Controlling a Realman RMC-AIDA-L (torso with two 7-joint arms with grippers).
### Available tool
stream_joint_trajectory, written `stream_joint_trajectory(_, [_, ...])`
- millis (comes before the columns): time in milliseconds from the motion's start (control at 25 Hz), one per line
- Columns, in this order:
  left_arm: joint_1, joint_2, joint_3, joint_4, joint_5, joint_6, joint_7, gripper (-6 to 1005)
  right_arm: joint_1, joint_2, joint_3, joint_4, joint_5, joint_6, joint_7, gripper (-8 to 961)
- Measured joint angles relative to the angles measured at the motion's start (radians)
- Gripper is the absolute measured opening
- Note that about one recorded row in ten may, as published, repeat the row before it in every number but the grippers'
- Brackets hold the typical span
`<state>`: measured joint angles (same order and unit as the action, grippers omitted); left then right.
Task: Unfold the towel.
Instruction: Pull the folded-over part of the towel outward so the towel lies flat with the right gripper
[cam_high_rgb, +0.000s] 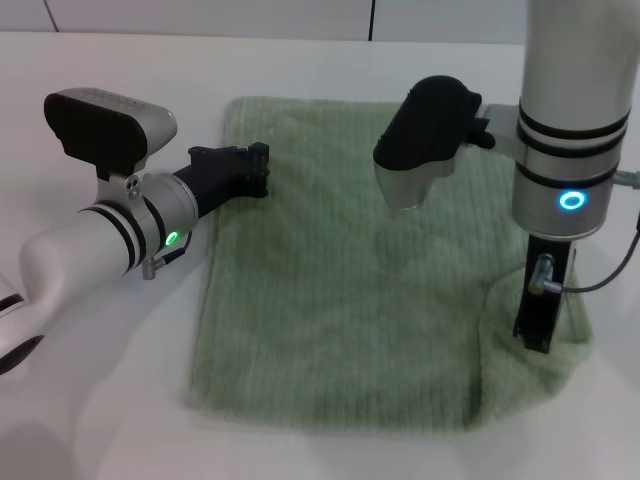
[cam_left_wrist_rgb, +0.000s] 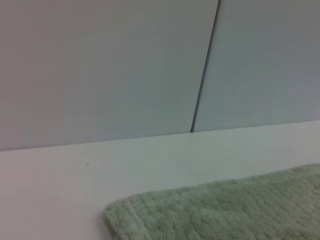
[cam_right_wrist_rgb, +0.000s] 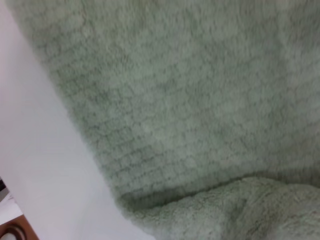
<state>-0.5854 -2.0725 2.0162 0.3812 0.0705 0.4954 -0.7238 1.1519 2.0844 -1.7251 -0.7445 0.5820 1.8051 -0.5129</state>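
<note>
The pale green towel (cam_high_rgb: 350, 280) lies spread nearly flat on the white table (cam_high_rgb: 90, 400). Its near right corner is bunched into a raised fold (cam_high_rgb: 515, 375). My left gripper (cam_high_rgb: 258, 170) rests low at the towel's left edge, close to the far left corner. My right gripper (cam_high_rgb: 533, 335) points straight down onto the towel's right edge, gripping the bunched corner. The left wrist view shows a rounded towel corner (cam_left_wrist_rgb: 225, 210) on the table. In the right wrist view the ribbed towel (cam_right_wrist_rgb: 175, 100) fills the picture, with the raised fold (cam_right_wrist_rgb: 240, 210).
A wall of pale panels with a dark seam (cam_left_wrist_rgb: 202, 75) stands behind the table's far edge. Bare table surrounds the towel on all sides. A small brown thing (cam_right_wrist_rgb: 12, 231) shows beyond the table edge in the right wrist view.
</note>
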Motion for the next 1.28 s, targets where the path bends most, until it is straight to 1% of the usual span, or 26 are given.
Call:
stream_joint_trajectory(200, [-0.002, 0.0, -0.001, 0.002, 0.0, 0.0, 0.003, 10, 0.012, 0.0, 0.0, 0.043, 0.001, 0.007, 0.003, 48])
stream_joint_trajectory(320, [-0.002, 0.0, -0.002, 0.003, 0.0, 0.0, 0.003, 10, 0.03, 0.0, -0.008, 0.098, 0.001, 0.009, -0.004, 48])
stream_joint_trajectory(440, [-0.002, 0.0, -0.002, 0.004, 0.0, 0.0, 0.003, 10, 0.036, 0.0, -0.017, 0.116, 0.001, 0.009, -0.005, 48])
stream_joint_trajectory(520, [-0.003, 0.0, -0.002, 0.003, 0.0, 0.0, 0.003, 11, 0.051, 0.0, -0.027, 0.161, 0.001, 0.01, -0.011, 48])
stream_joint_trajectory(720, [-0.004, 0.001, -0.002, 0.004, 0.0, 0.0, 0.003, 11, 0.07, 0.002, -0.029, 0.215, 0.001, 0.013, -0.03, 48])
stream_joint_trajectory(880, [-0.004, 0.002, -0.002, 0.004, 0.0, 0.0, 0.003, 11, 0.071, 0.003, -0.035, 0.222, 0.001, 0.015, -0.031, 47])
stream_joint_trajectory(1160, [-0.004, 0.002, -0.004, 0.003, 0.0, 0.0, 0.003, 11, 0.062, 0.007, -0.085, 0.205, 0.006, 0.016, -0.033, 48])
stream_joint_trajectory(1280, [-0.004, 0.002, -0.006, 0.003, 0.0, 0.0, 0.003, 11, 0.06, 0.007, -0.101, 0.179, 0.043, 0.016, -0.033, 111])
